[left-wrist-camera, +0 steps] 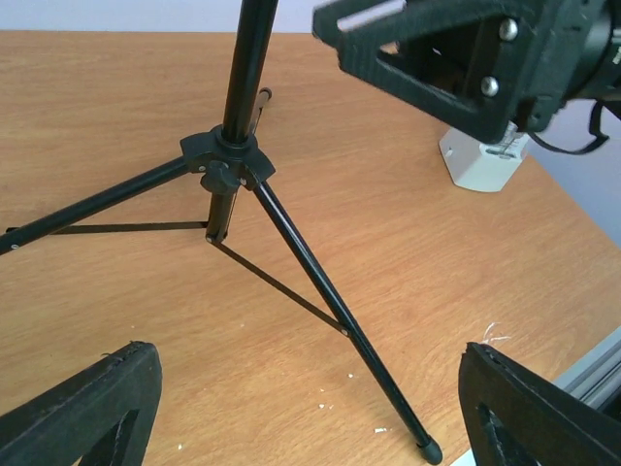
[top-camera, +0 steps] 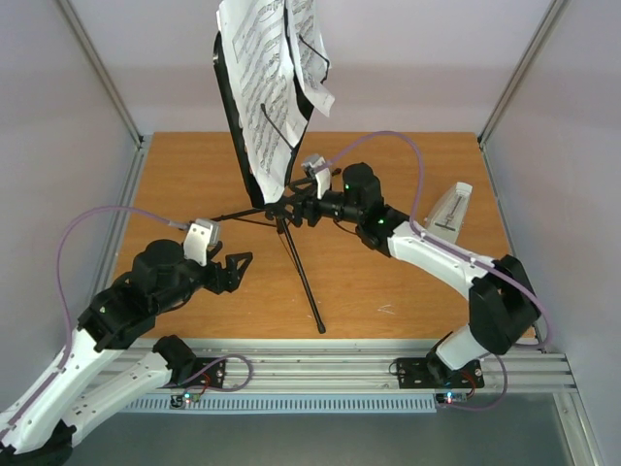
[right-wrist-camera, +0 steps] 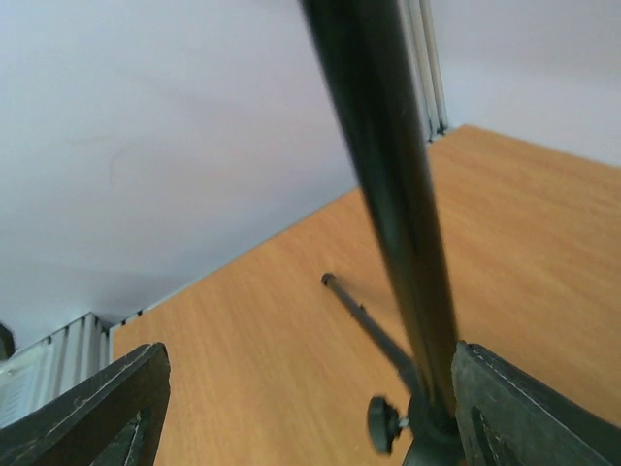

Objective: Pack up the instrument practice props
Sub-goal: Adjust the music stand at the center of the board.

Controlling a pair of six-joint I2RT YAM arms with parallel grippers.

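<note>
The black music stand [top-camera: 281, 206] stands mid-table on its tripod. Its desk [top-camera: 233, 107] holds white sheet-music pages [top-camera: 267, 78]. The pale metronome [top-camera: 451, 209] sits on the table at the right. My right gripper [top-camera: 296, 209] is open at the stand's pole, just above the tripod hub. In the right wrist view the pole [right-wrist-camera: 388, 194] runs between the fingers, close against the right one [right-wrist-camera: 524, 408]; the gripper [right-wrist-camera: 306, 408] holds nothing. My left gripper [top-camera: 233, 272] is open, left of the near tripod leg [left-wrist-camera: 330, 301], and its jaws [left-wrist-camera: 306, 408] are empty. The hub [left-wrist-camera: 225, 155] lies ahead of it.
The wooden table [top-camera: 388, 282] is walled by pale panels on three sides, with metal rails [top-camera: 340, 364] along the near edge. The tripod legs spread left, back and toward the near edge. Small white crumbs lie on the wood near the front leg's foot [left-wrist-camera: 430, 451].
</note>
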